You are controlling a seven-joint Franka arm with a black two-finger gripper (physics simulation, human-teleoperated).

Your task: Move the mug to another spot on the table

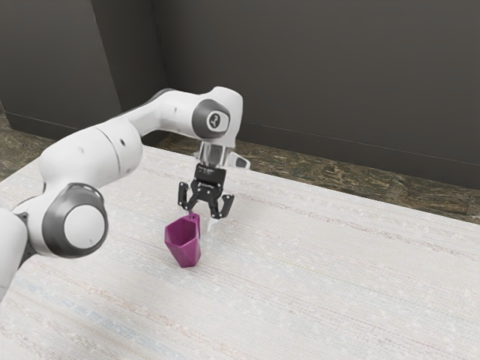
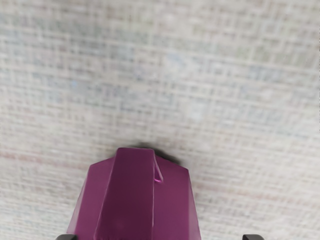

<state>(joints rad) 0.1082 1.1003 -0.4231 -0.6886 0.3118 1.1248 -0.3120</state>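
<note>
- Mug (image 1: 183,241): a magenta, faceted vessel that narrows toward its base. It stands on the surface (image 1: 337,285), in the nearer part toward the exterior view's left, with its open mouth facing up.
- Mug, wrist view (image 2: 135,200): flat angular panels of one colour, directly under the hand. A raised ridge runs along the middle, and a thin dark shadow lies on the surface (image 2: 200,75) at its far edge.
- End effector (image 1: 205,208): black and pointing downward, just above the mug's rim and slightly toward the exterior view's right of it. Its fingers (image 1: 183,204) are spread wide and hold nothing; whether one tip grazes the rim cannot be told.
- Arm (image 1: 97,157): white links with grey joint caps. It enters from the exterior view's left and bends down over the mug.
- Surface: a pale, woven-looking texture with faint bluish and pinkish streaks.
- Floor (image 1: 360,176): dark and mottled, showing beyond the far edge of the surface.
- Wall (image 1: 337,67): plain dark grey, rising behind the floor.
</note>
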